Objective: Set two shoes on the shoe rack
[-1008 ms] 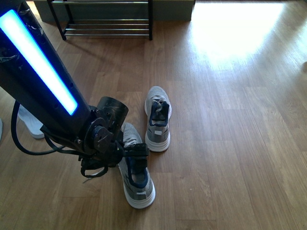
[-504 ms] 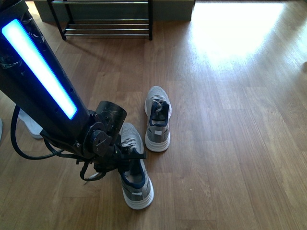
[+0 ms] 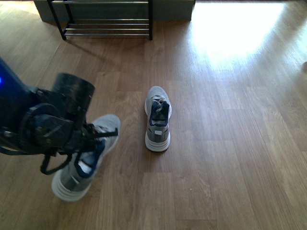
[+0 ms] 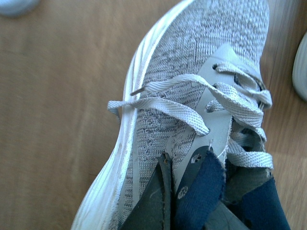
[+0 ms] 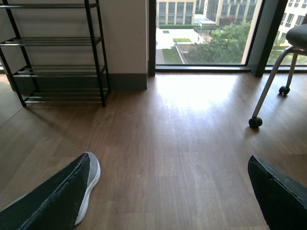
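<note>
The brown wood-plank floor (image 3: 230, 143) fills most of the view. At its far edge stands the black-framed shoe rack with shelves of thin chrome bars (image 3: 106, 21), well apart from the shoes. The bulky black left arm (image 3: 48, 129) hangs over the near left floor. Its left end effector (image 4: 180, 165) is clamped on the navy collar and tongue of a grey knit lace-up sneaker with a white sole (image 3: 76, 175). That sneaker sits at an angle, toe pointing away from us, and we judge it lifted off the floor. The second grey knit sneaker (image 3: 157, 119) lies flat on the floor to its right, toe toward the rack. The right end effector (image 5: 168, 201) has its fingers spread wide with nothing between them.

We read the step in hand as lifting the held sneaker off to the left. The grip is on soft fabric, so we would move smoothly to stop the shoe swinging or slipping. We would level the sole and keep the loose white laces (image 4: 192, 103) clear of the bars. Then we would rest the sole across several bars before letting go.

We count one rack, two grey sneakers (one held, one on the floor) and two end effectors. No sandal shows clearly.
</note>
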